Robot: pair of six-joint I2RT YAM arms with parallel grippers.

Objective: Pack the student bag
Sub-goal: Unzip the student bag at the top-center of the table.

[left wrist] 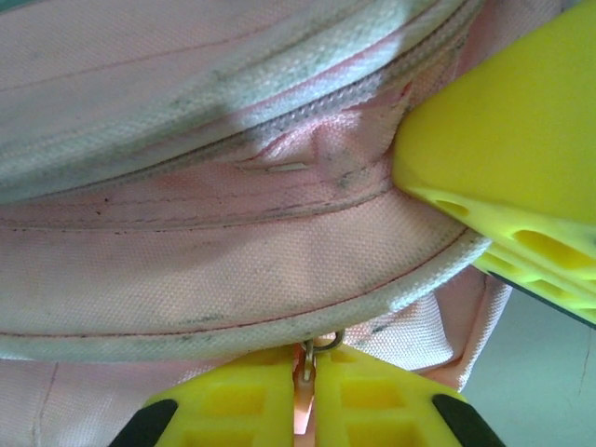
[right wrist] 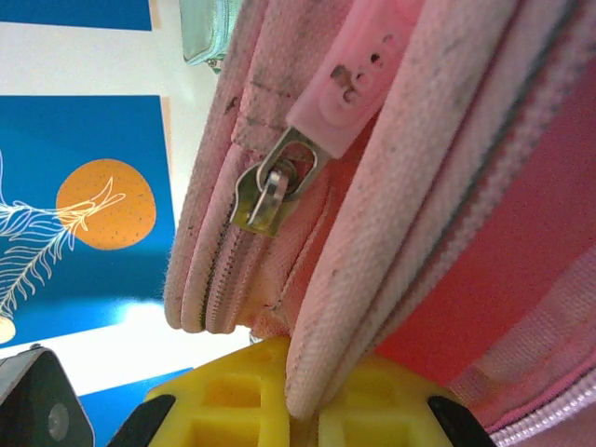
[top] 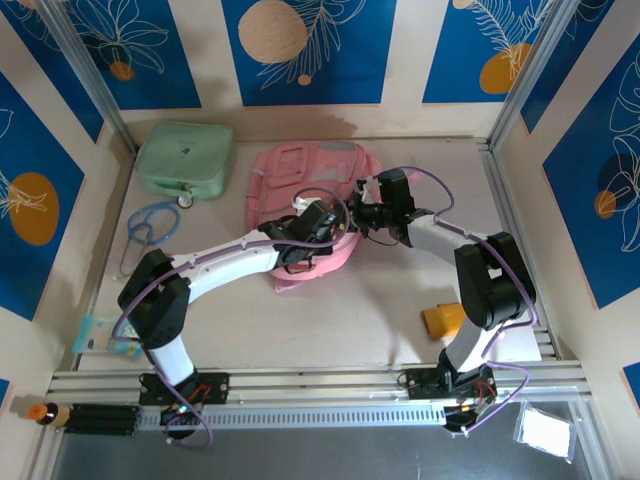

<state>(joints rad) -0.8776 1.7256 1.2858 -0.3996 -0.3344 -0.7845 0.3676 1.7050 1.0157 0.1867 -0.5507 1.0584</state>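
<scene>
Bright, even overhead light; the wrist close-ups look soft.

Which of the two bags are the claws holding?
The large soft pink fabric backpack; the left claw and right claw both pinch it. The smaller mint-green rectangular case lies apart at the back left.

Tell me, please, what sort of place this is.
Probably a robot test booth, not a real classroom: printed blue-leaf wall panels, aluminium frame rails, and staged props such as the student bag and stethoscope.
</scene>
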